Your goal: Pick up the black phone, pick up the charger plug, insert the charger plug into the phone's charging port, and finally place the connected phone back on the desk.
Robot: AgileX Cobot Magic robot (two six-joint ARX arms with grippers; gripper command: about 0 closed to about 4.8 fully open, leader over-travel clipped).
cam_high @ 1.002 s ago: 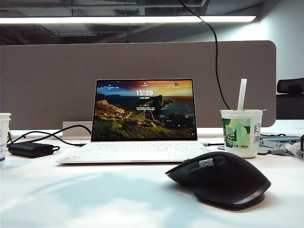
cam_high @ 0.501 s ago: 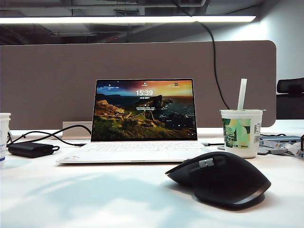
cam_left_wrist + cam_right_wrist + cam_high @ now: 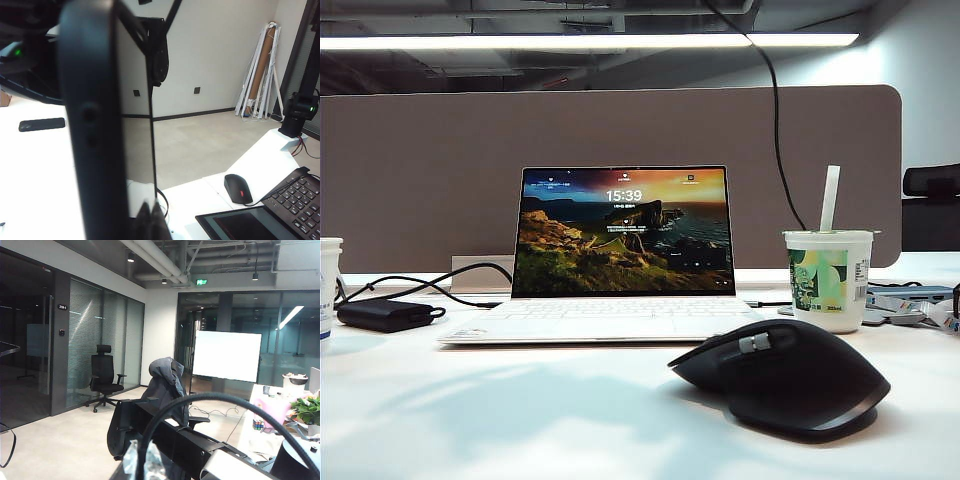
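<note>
My left gripper (image 3: 150, 217) is clenched on the phone (image 3: 97, 125), held upright. My right gripper (image 3: 142, 460) is clenched on the cable (image 3: 210, 402), raised high.

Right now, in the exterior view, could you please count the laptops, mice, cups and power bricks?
Laptop: 1
Mouse: 1
Cups: 2 (straw cup, left-edge cup)
Power brick: 1
Total: 5
Neither gripper shows there: left gripper shut on the black phone, right gripper shut, both raised.

**Gloss and matt at the workstation**

Glossy, mirror-like face and smooth dark edge on the black phone (image 3: 90, 150). Matt black plastic on the mouse (image 3: 790, 385). Smooth white sheen across the desk (image 3: 520, 420). Matt, cloth-like grey-brown on the divider panel (image 3: 420, 180). Printed label around the plastic cup (image 3: 828, 275).
</note>
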